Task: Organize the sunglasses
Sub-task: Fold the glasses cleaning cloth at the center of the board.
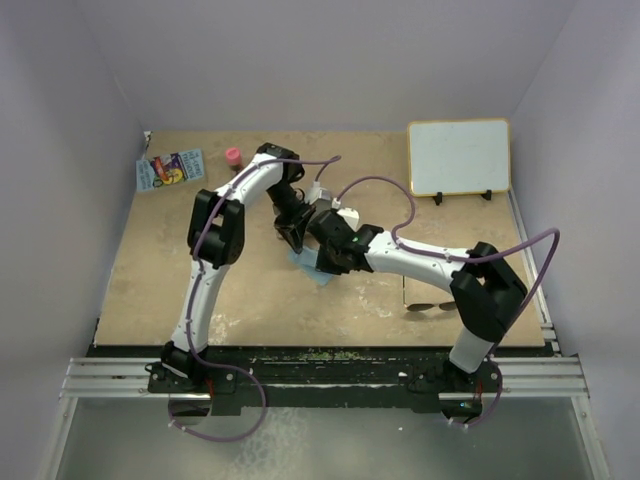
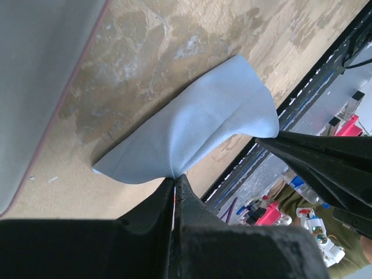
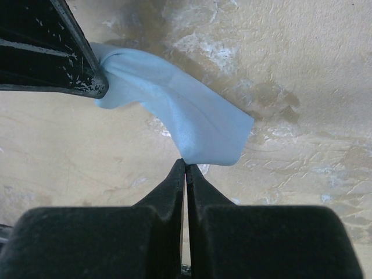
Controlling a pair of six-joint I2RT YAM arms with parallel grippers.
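- The left gripper (image 2: 174, 179) is fully closed, its tips pinching one edge of the light-blue cloth (image 2: 197, 128)
- The right gripper (image 3: 185, 163) is closed just as tight on another edge of the same cloth, so the fabric hangs in a soft fold between the two pinches
- The sunglasses (image 1: 431, 306) lie on the table (image 1: 160, 260) at about 4 o'clock from the cloth, close to the right arm's elbow and well apart from both grippers; neither gripper touches them
- The step in hand looks like folding or laying out the cloth; done well, both arms would move in step so that neither edge slips out of its thin pinch
- I would hold the fabric lightly taut, not stretched, and bring edge to edge before letting go
- Any sweep toward 4 o'clock risks knocking the sunglasses, so the work is best kept mid-table
- Writing: the whiteboard (image 1: 458, 157) at 1 o'clock is blank; the colourful card (image 1: 170, 168) at 10 o'clock carries print too small to read; no brand shows on the cloth
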